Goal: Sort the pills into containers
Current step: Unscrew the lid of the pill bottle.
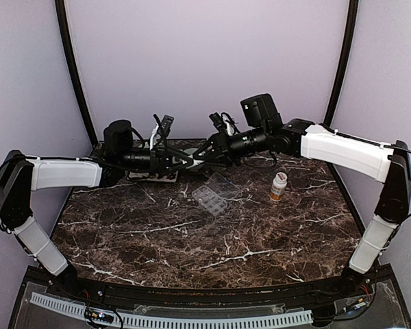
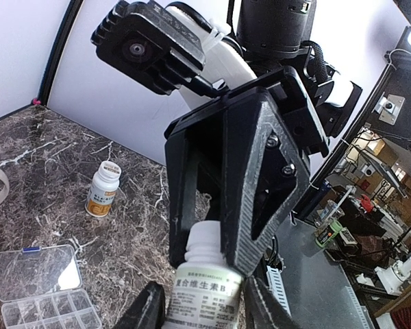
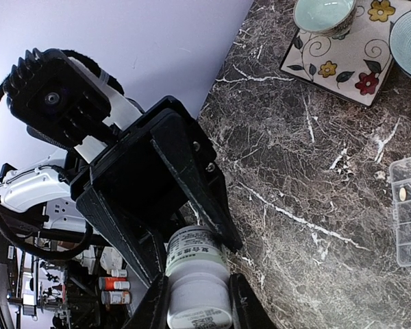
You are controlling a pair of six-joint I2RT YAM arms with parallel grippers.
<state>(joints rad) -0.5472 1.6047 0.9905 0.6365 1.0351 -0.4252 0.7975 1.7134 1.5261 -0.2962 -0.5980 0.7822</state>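
Cap-removal step: left claw (image 2: 203, 312) pinches white plastic labelled pill bottle (image 2: 205, 281), right claw (image 3: 197, 305) pinches seemingly its cap (image 2: 205, 240); clear compartmented organiser box (image 1: 213, 195) lies open on counter (image 1: 192, 240) below both claws; next, twist cap free.

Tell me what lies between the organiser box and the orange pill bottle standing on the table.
Only bare marble table, shown in the top view, separates organiser box and pill bottle.
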